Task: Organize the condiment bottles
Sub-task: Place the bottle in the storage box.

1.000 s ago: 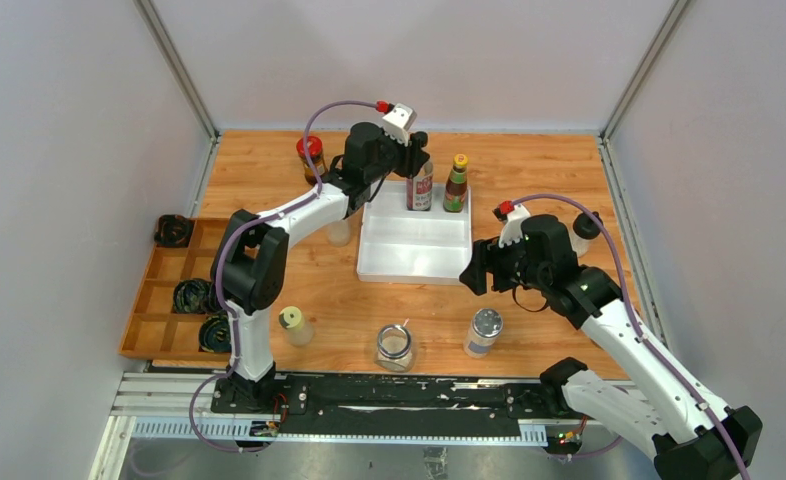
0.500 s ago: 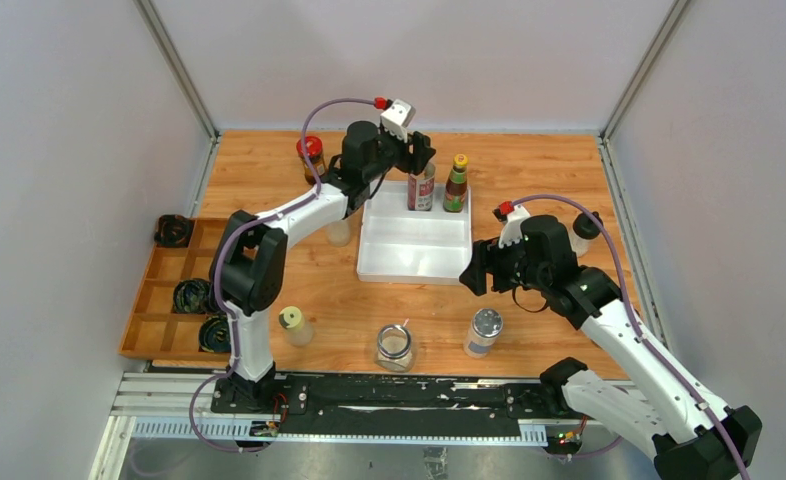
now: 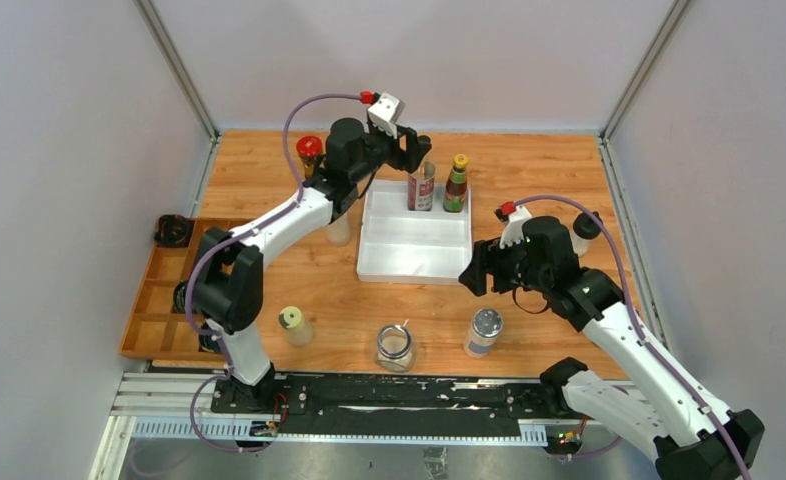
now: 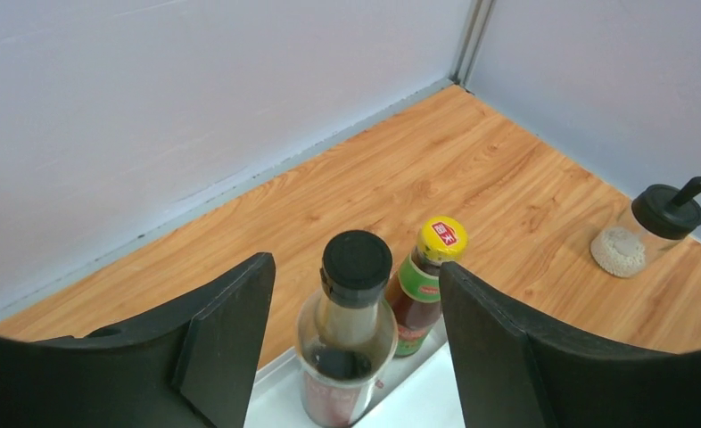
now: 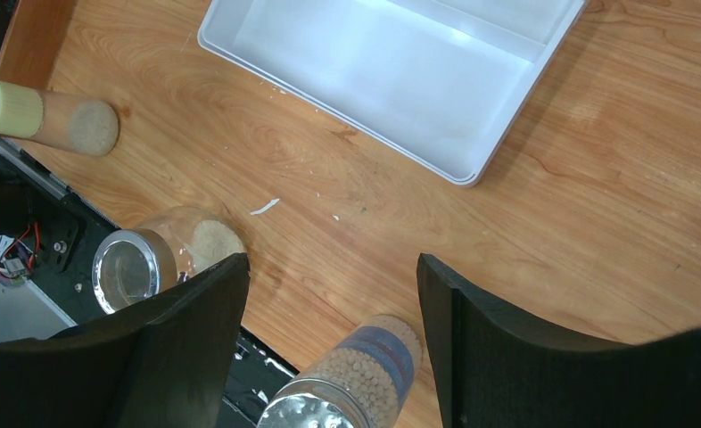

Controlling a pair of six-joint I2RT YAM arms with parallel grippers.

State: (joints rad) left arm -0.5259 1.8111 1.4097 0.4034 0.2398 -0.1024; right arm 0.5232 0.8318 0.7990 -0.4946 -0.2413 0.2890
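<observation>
The tall clear bottle (image 3: 421, 186) (image 4: 350, 314), with a black cap and red label, stands upright at the far edge of the white tray (image 3: 414, 245) (image 4: 423, 392). Just to its right is a yellow-capped sauce bottle (image 3: 456, 183) (image 4: 429, 272). My left gripper (image 3: 416, 152) (image 4: 354, 270) hangs open just above the tall bottle, its fingers apart from the glass. My right gripper (image 3: 469, 275) (image 5: 331, 267) is open and empty right of the tray, above a silver-lidded bottle of beads (image 3: 484, 331) (image 5: 365, 370).
Near the front stand a silver-lidded glass jar (image 3: 394, 346) (image 5: 151, 263) and a yellow-capped bottle (image 3: 293, 325) (image 5: 44, 111). A red-capped jar (image 3: 310, 155) stands at the back left, a black-capped jar (image 3: 584, 232) (image 4: 647, 227) at the right. A wooden organizer (image 3: 164, 290) with cables lies left.
My left gripper has opened, let go of the tall bottle and risen a little; the bottle stays standing in the tray. The right arm has not moved.
</observation>
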